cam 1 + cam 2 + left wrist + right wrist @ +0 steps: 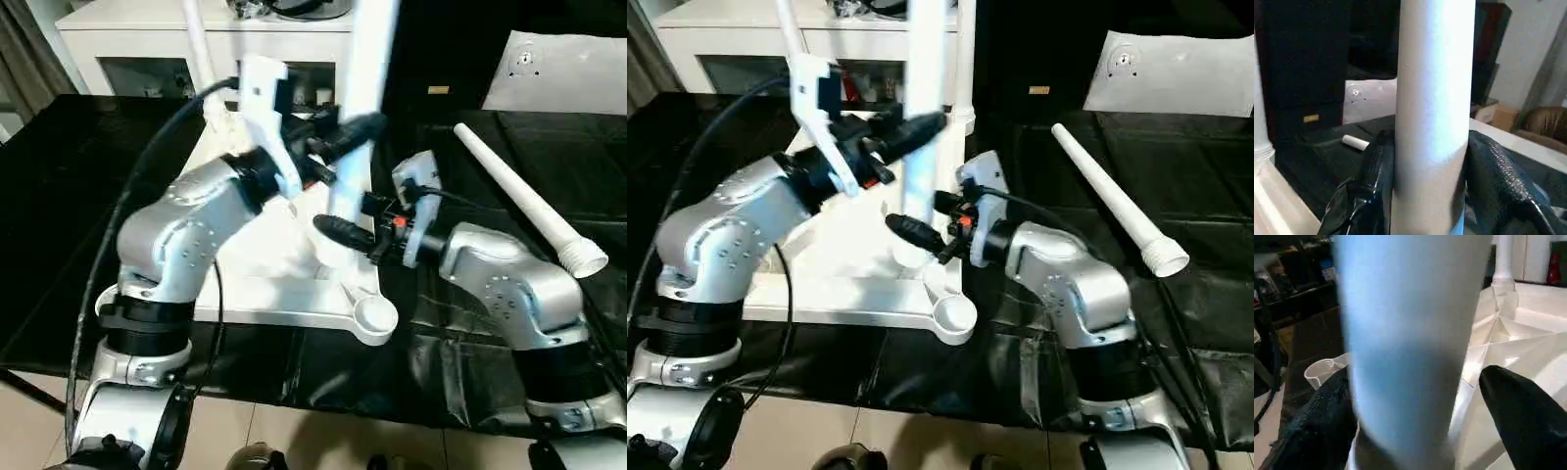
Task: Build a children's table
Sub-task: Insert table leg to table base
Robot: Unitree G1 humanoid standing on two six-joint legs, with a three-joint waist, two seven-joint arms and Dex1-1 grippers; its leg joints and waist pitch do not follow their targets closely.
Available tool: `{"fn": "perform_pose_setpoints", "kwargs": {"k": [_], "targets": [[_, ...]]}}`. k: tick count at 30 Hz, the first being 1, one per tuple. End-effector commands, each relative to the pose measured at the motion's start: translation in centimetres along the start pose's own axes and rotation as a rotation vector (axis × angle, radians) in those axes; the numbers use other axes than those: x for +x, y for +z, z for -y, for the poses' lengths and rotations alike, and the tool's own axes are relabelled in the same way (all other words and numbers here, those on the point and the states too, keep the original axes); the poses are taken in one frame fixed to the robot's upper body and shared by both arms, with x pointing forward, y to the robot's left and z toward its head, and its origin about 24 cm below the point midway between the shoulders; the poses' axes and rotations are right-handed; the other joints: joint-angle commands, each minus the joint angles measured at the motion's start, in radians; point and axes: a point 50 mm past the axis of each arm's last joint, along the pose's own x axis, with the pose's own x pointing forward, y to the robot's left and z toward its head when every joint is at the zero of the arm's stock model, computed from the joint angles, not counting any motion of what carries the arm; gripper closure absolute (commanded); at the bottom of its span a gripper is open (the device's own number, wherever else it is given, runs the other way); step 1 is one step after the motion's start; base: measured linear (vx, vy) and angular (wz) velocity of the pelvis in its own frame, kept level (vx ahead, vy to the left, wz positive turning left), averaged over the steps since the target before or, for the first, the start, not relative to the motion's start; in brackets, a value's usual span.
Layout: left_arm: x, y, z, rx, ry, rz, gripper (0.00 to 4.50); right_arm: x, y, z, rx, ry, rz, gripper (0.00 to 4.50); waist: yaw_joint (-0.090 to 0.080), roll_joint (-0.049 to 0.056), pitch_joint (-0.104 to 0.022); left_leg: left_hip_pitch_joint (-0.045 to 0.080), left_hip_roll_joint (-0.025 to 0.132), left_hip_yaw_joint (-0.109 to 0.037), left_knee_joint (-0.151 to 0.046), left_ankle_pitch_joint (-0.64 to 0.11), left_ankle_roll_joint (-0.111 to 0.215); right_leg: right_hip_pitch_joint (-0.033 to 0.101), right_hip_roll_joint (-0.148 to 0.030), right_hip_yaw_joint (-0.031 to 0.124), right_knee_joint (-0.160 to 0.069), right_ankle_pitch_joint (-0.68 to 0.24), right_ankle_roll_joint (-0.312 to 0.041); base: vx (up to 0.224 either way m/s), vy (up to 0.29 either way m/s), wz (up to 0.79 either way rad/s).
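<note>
- The left gripper [921,127] is clamped on an upright white leg [1432,112]; in the left wrist view both black fingers [1369,191] press against the tube's sides.
- The right gripper [926,220] stands lower on the same leg, near its foot. In the right wrist view its jaws flank the tube with a visible gap on one side, so they are parted and not gripping.
- The leg is held above the tabletop [294,294], which lies ribbed side up on a black-covered surface [59,196].
- The tabletop's near corner socket [375,316] is empty and sits at the near edge, just below the right gripper.
- A loose leg [529,201] lies on the black cover to the right, well apart from both arms, with open cover between it and the right forearm.
- Two more legs stand upright at the tabletop's far side: one [196,39] behind the left arm, and one [964,59] just behind the held leg.
- The right wrist view shows the tabletop's ribs [1503,328] and a far standing leg up close.
- The left wrist view shows a flat white board [1369,100] beyond the loose leg's end.
- A white cabinet [147,39] stands behind the work.
</note>
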Motion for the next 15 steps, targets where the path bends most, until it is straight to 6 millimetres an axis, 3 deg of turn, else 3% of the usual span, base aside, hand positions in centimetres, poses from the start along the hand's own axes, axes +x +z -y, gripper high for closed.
{"fn": "perform_pose_setpoints", "kwargs": {"k": [1,15], "targets": [[-0.03,0.52,0.39,0.047,-0.023,0.015,2.69,0.34,0.30,-0.16,-0.006,0.004,-0.008,0.80,-0.001,-0.023,-0.091,0.016,0.048,-0.021,-0.063,-0.125,0.048,0.053,-0.087,0.051,-0.083,-0.419,-0.052,0.000,0.000,0.00],[0.05,0.19,0.33,0.144,-0.063,-0.033,2.69,0.49,-0.18,-0.51,0.019,0.044,-0.046,1.88,-0.002,-0.018,-0.091,0.017,0.050,-0.022,-0.064,-0.130,0.040,0.054,-0.088,0.053,-0.079,-0.403,-0.060,0.000,0.000,0.00]]}}
